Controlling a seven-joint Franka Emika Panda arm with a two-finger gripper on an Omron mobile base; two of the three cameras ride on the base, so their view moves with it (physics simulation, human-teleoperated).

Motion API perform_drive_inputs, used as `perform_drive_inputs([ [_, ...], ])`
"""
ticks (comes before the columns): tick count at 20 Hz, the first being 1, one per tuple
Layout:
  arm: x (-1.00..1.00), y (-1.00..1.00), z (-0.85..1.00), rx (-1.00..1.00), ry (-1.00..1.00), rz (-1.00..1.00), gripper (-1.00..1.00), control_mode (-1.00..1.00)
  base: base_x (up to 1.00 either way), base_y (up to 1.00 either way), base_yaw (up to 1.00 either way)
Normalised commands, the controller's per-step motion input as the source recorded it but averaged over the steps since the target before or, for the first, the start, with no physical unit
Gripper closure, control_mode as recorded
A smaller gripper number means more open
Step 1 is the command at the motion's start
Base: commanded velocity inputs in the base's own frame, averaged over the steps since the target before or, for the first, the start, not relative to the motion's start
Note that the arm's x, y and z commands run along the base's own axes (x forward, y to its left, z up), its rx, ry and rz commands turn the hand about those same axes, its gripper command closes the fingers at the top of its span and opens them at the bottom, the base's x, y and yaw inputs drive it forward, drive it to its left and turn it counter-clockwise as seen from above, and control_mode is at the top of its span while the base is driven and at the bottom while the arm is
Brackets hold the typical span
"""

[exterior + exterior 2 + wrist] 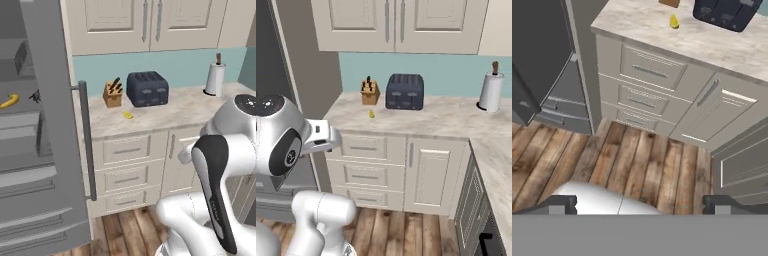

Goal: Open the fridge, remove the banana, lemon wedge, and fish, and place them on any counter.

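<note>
Hand view, jaws: the gripper point(640, 204) stands spread to its widest, the two dark tips far apart at the bottom of the view, nothing between them and nothing held.
Below jaws: wooden plank floor point(637, 160), well apart from the tips.
Ahead of jaws: cream drawers point(643, 85) and a cabinet door point(714, 112) under the beige marbled surface point(712, 42).
Lemon wedge: the lemon wedge point(128, 115) lies on the surface, in front of the toaster and just right of the knife block; seen from the right base as a small yellow spot point(371, 114), and in the hand view near the top edge point(674, 21).
Toaster: dark blue toaster point(147, 88) stands against the teal backsplash point(185, 65).
Knife block: wooden knife block point(112, 93) to the left of the toaster, near but not touching.
Paper towel: white roll on its holder point(215, 77) at the far right of the surface.
Fridge: the fridge point(30, 200) is open; its grey door point(55, 110) with a long bar handle point(87, 140) is swung out toward the camera.
Banana: the banana point(9, 101) lies on a shelf inside the fridge.
Fish: the fish point(35, 96), small and dark, is on the same shelf just right of the banana; contact between them cannot be told.
Wall cabinets: cream wall cabinets point(145, 22) above the surface.
</note>
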Motion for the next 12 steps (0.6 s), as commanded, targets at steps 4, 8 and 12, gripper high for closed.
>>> perform_drive_inputs([
  [4,0.0,0.0,0.0,0.0,0.0,0.0,-1.0,1.0,-0.08,0.53,0.0],
  [8,0.0,0.0,0.0,0.0,0.0,0.0,-1.0,1.0,0.0,0.79,0.0],
  [12,0.0,0.0,0.0,0.0,0.0,0.0,-1.0,1.0,-0.17,0.8,0.0],
])
